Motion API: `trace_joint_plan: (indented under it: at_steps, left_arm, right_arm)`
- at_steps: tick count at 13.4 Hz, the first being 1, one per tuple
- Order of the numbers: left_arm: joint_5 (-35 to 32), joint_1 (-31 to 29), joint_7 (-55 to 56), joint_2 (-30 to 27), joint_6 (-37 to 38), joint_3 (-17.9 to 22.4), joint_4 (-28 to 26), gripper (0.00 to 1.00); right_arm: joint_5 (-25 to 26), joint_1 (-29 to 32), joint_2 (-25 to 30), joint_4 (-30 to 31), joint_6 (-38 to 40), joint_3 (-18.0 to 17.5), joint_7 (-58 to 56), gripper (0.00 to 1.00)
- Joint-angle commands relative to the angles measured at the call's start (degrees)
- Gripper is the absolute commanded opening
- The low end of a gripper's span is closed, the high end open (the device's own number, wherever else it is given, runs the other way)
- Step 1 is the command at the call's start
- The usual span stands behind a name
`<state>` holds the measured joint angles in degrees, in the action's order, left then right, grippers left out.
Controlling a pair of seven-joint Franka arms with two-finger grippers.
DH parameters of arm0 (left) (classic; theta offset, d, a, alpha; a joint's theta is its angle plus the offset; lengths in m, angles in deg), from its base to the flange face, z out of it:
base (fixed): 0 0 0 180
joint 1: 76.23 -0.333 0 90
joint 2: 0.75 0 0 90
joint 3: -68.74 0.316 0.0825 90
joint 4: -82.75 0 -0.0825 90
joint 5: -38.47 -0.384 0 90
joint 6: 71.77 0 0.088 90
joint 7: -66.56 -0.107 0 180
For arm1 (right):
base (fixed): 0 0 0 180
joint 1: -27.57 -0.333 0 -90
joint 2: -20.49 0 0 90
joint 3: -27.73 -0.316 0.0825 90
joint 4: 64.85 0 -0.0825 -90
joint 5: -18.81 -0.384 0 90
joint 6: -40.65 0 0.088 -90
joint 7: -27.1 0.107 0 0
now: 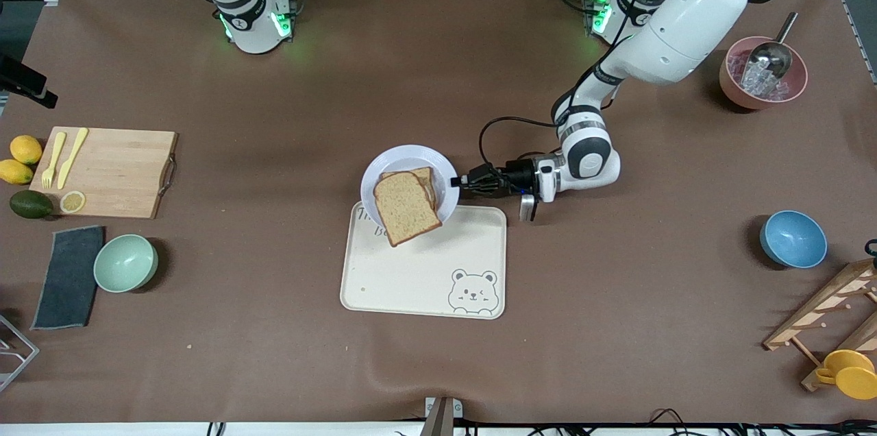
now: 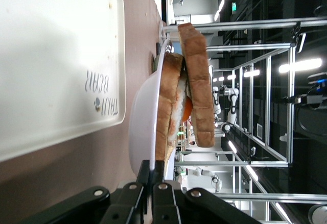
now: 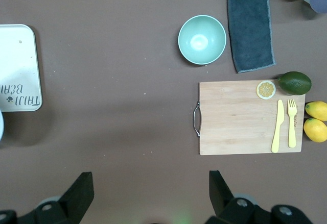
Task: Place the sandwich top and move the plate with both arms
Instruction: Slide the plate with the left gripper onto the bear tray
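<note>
The pale round plate (image 1: 397, 158) (image 2: 143, 132) hangs over the cream tray's (image 1: 425, 271) edge nearest the robots. My left gripper (image 1: 458, 182) (image 2: 157, 170) is shut on the plate's rim at the left arm's end. The sandwich top (image 1: 405, 208) (image 2: 199, 81), a brown slice, lies skewed on the lower bread slice (image 1: 426, 179) and overhangs the plate's rim toward the front camera. Orange and white filling shows between the slices in the left wrist view. My right gripper (image 3: 150, 191) stands open, high over bare table, with nothing between its fingers; its fingers just show at the left edge of the front view.
A wooden cutting board (image 1: 113, 168) with fork, knife and lemon slice, lemons, an avocado, a mint bowl (image 1: 125, 262) and a dark cloth (image 1: 68, 276) sit at the right arm's end. A blue bowl (image 1: 793, 238), pink scoop bowl (image 1: 762, 73) and wooden rack (image 1: 829, 312) sit at the left arm's end.
</note>
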<state>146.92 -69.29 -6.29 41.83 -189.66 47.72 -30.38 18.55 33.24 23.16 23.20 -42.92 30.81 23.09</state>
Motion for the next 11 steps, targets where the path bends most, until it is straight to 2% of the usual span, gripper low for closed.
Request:
trace_joint_plan:
  at_steps: [1,8,11]
  left_arm:
    - [-2.27,-2.70,3.05,-2.33,0.47,-0.87,-0.34,0.00]
    - [-10.97,-9.21,3.68,0.30,0.47,-0.34,2.99,0.00]
    - [-11.16,-9.57,3.85,4.07,0.47,0.19,6.50,0.00]
  right_arm:
    - [0.69,0.48,0.05,-0.51,0.25,0.34,0.40,1.00]
    - [0.78,-0.31,0.14,-0.69,-0.01,0.08,0.40,1.00]
    - [0.78,-0.05,0.05,-1.83,-0.36,0.26,0.32,1.00]
